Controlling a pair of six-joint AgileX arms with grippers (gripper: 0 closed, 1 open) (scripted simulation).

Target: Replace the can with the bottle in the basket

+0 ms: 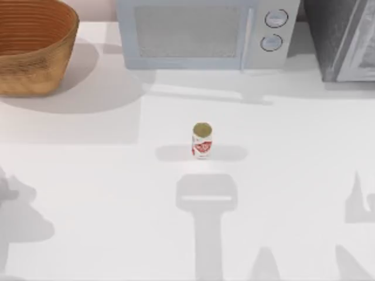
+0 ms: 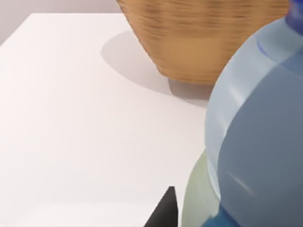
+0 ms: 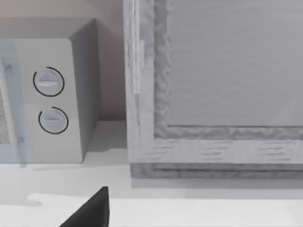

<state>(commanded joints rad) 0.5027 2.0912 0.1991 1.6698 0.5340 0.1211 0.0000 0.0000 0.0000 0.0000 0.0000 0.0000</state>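
1. Standing upright near the middle of the table (image 1: pixel 88 175), the can (image 1: pixel 201 140) shows its dull gold top and red-marked white side in your top view; nothing touches it.
2. You have the basket (image 1: pixel 32 50) at the table's far left corner, well apart from the can. What you can see of its ribbed inside holds nothing (part of it is cut by the frame edge).
3. Your left wrist view has the bottle (image 2: pixel 255 142) very close to the camera, its clear body and blue-green label across one side, with the woven basket wall (image 2: pixel 203 38) just behind it on the white table.
4. Left gripper: one dark finger tip (image 2: pixel 163 213) shows beside the bottle. You can't tell from this whether it's clamped on the bottle or standing off it.
5. Right gripper: one dark finger tip (image 3: pixel 90 210) shows low over the table. Its state can't be read either.
6. Your right wrist view faces a microwave (image 3: pixel 47 94) with two round knobs, and a grey cabinet (image 3: pixel 213 85) just beside it; both stand along the table's far edge.
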